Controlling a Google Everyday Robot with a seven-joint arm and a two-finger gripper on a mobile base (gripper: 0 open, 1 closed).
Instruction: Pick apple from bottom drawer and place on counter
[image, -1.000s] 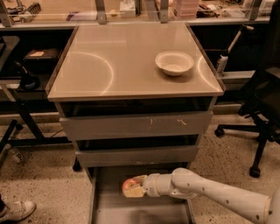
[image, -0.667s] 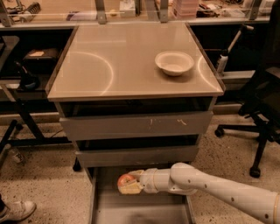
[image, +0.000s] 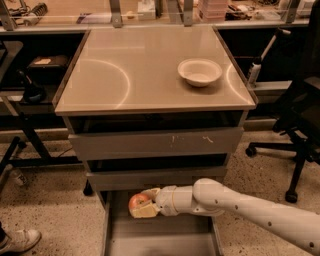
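Observation:
The apple (image: 137, 202), red with yellowish patches, sits between the fingers of my gripper (image: 143, 202), which is shut on it. I hold it over the back left of the open bottom drawer (image: 165, 236), just below the front of the middle drawer. My white arm comes in from the lower right. The counter (image: 145, 67) is the glossy beige top of the cabinet, above the drawers.
A white bowl (image: 199, 72) stands on the counter's right side. The two upper drawers (image: 156, 142) are slightly open above the apple. A black office chair (image: 300, 125) stands to the right. A shoe (image: 15, 240) shows at the bottom left.
My gripper has moved left and slightly up with the apple in it, closer to the middle drawer's front.

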